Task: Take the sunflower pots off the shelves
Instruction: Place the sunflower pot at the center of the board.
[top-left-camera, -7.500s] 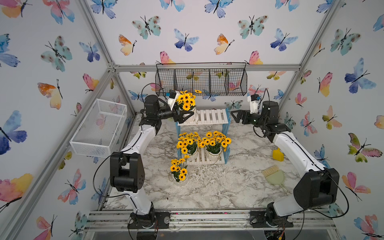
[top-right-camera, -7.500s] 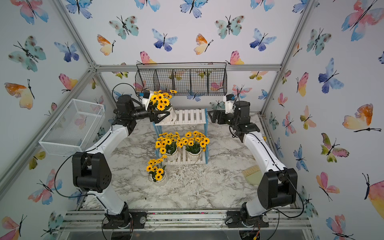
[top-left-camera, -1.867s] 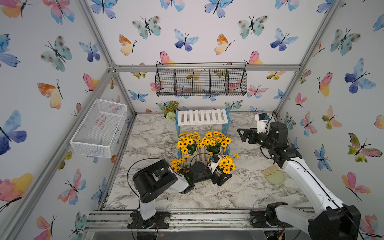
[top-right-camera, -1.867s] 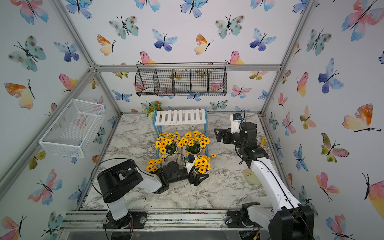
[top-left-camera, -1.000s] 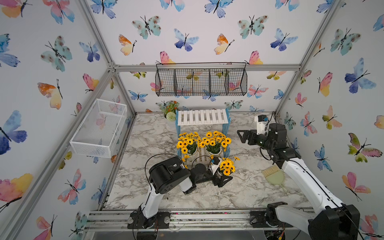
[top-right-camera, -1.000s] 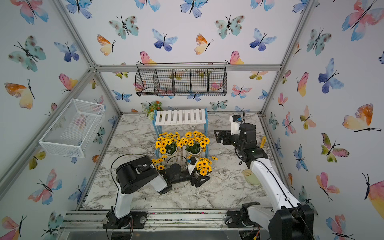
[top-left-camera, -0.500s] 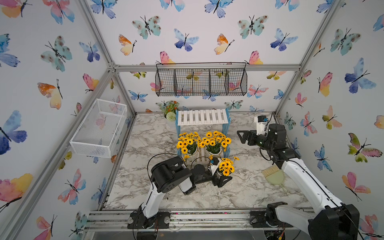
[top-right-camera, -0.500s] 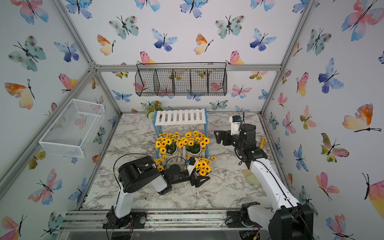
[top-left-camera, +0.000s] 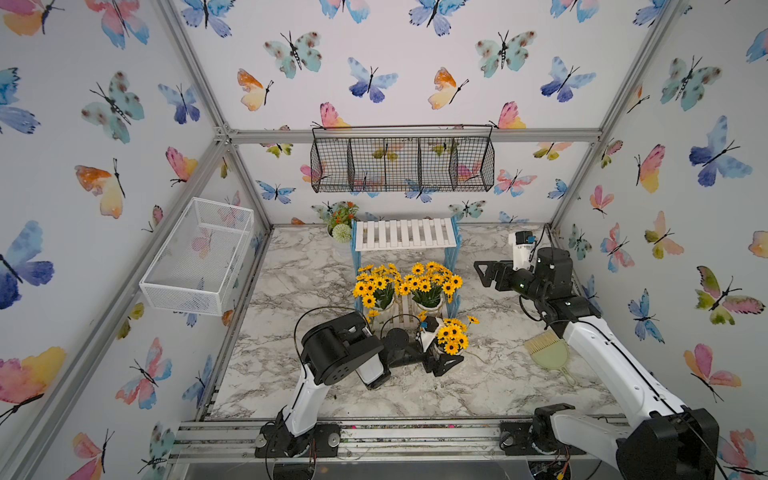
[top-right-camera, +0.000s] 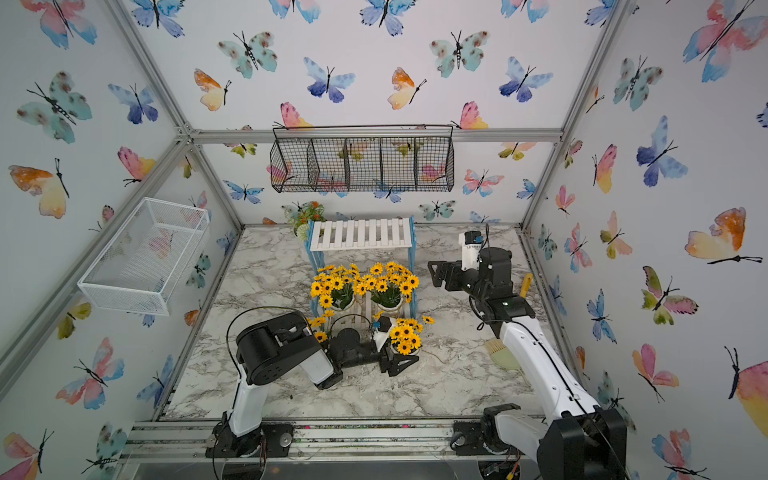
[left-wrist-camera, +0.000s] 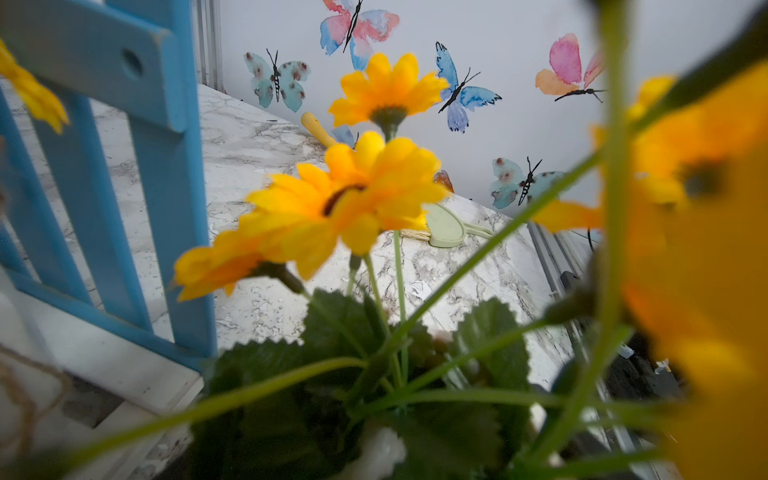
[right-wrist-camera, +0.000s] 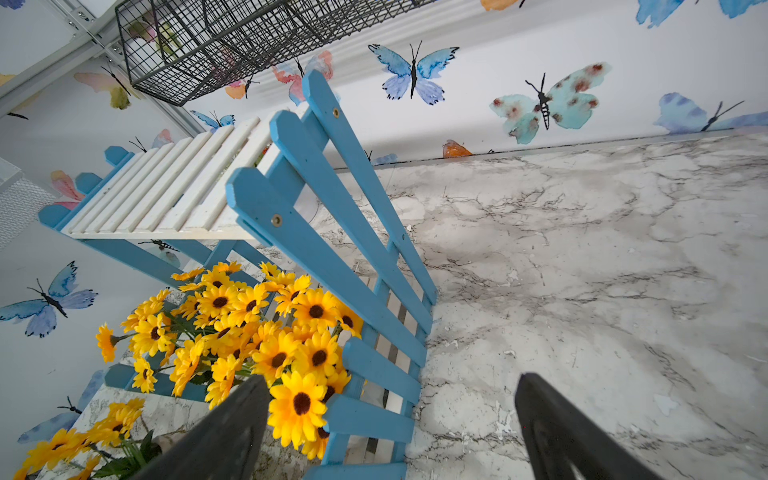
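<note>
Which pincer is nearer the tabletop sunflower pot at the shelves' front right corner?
Left. The left pincer sits right at that sunflower pot; the right pincer hangs open beside the shelves, farther back.

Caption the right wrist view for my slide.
Right gripper, jaws open, beside the shelves; sunflower pots on the lower tier.

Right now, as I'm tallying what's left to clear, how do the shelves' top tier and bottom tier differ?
The top tier is bare, while the bottom tier holds two sunflower pots side by side. The top tier sits higher and farther back. The bottom tier sits low and farther forward. Both are white slatted boards set between the same light blue side frames.
</note>
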